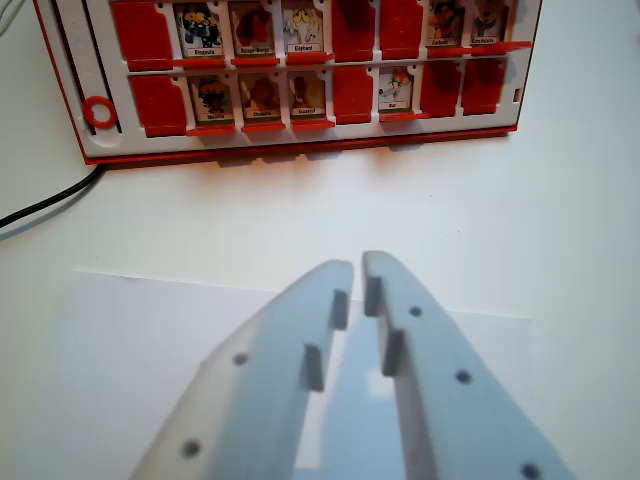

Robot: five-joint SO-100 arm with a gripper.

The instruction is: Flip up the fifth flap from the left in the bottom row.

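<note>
Wrist view: fifth bottom-row flap (pixel 353 95) flat, plain red, pictureless.

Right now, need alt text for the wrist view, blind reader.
A pale grey gripper, jaws nearly closed and holding nothing, hovers over a white table short of a red-and-white flap game board. The board's two visible rows mix picture cards with plain red flaps; a black cable trails off at the wrist view's left.

Tabletop test bench: bare white table (pixel 560 200), cable (pixel 50 205).
</note>
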